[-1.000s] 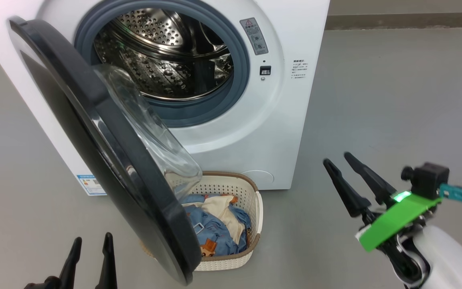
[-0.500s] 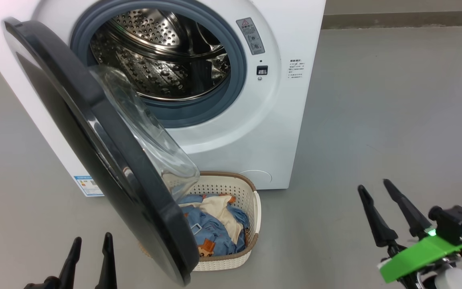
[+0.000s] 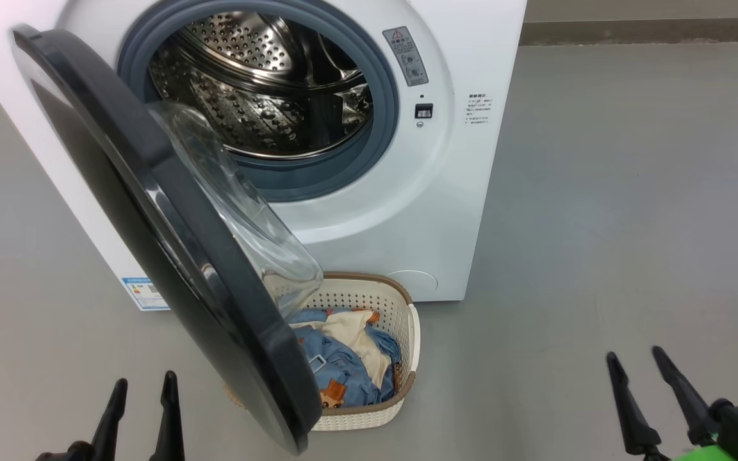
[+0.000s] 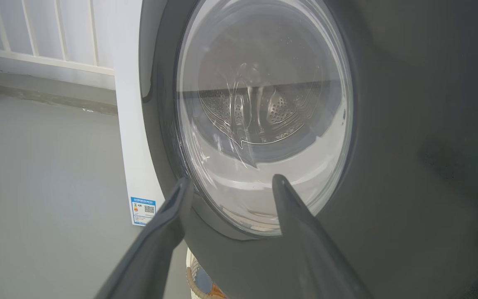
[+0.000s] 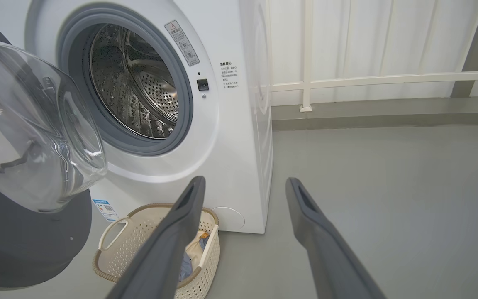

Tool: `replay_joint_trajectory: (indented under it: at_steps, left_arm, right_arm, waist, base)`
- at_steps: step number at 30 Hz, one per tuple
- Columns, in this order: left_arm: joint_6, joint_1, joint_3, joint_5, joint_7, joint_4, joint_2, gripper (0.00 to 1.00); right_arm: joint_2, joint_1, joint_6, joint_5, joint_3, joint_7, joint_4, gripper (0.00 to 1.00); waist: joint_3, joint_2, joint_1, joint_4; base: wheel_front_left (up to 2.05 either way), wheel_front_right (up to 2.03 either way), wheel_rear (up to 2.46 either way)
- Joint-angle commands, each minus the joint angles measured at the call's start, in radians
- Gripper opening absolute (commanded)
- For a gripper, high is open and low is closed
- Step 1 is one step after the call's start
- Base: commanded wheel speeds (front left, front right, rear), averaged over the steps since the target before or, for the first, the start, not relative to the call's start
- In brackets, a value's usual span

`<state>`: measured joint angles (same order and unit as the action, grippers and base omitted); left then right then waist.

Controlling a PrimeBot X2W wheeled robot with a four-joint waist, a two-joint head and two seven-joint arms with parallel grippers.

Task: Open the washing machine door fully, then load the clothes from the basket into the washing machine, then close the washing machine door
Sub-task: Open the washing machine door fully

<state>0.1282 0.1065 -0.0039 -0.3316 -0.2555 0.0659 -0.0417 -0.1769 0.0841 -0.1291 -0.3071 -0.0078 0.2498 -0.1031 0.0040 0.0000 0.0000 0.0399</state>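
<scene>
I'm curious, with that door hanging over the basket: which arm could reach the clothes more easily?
Probably right: the right gripper, open, sees the basket and clothes unobstructed; the left gripper faces the washing machine door's outer side.

Laundry room: washing machine (image 3: 446,192), basket (image 3: 369,298).

A smooth grey floor (image 3: 631,192) (matte, evenly lit) runs back to a white ribbed wall (image 5: 367,37), crossed by a white horizontal rail (image 5: 388,79) above a grey skirting strip (image 5: 388,113).
</scene>
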Motion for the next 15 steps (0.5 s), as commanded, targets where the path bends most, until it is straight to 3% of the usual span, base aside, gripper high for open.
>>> replay_joint_trajectory:
  at_steps: [1, 15]
  left_arm:
    - [0.002, -0.012, 0.034, -0.005, -0.006, -0.028, -0.009, 1.0]
    - [0.003, 0.0, 0.047, 0.002, -0.006, -0.032, -0.009, 1.0]
  right_arm:
    - [-0.003, 0.003, -0.002, 0.017, 0.002, 0.012, 0.035, 1.0]
    - [0.054, 0.059, -0.002, 0.065, -0.059, 0.012, 0.073, 1.0]
  waist:
    - [-0.001, 0.0, 0.0, 0.001]
    - [-0.001, 0.0, 0.0, -0.015]
  base:
    - [0.0, 0.0, 0.0]
    - [0.0, 0.0, 0.0]
